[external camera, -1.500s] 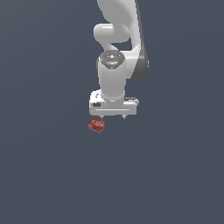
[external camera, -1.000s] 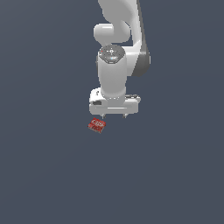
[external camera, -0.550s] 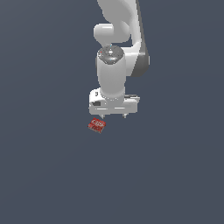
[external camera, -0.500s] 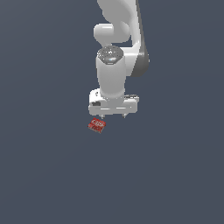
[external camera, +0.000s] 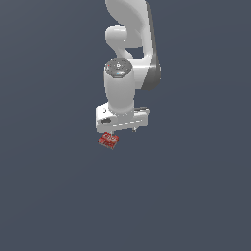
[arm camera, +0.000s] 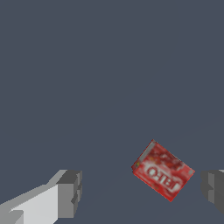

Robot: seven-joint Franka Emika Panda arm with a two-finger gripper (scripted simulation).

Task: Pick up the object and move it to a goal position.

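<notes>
**Entry: approach stage, grasp not yet made**

- Small red rectangular box with white lettering [arm camera: 162, 170]: lies flat on the dark grey tabletop [external camera: 59, 186], turned askew; not lifted.
- White two-fingered pincer [arm camera: 142, 193]: released, jaws spread wide, box seen between the fingers but untouched.
- Goal position: no marker is visible.
- Outstanding: descent, closure, lift, transfer.

Bare desk [external camera: 59, 186] lies on every side of the red box [arm camera: 162, 169]. The pincer [arm camera: 142, 192] hangs spread wide, the box between its fingers [arm camera: 69, 194], touching neither.
</notes>
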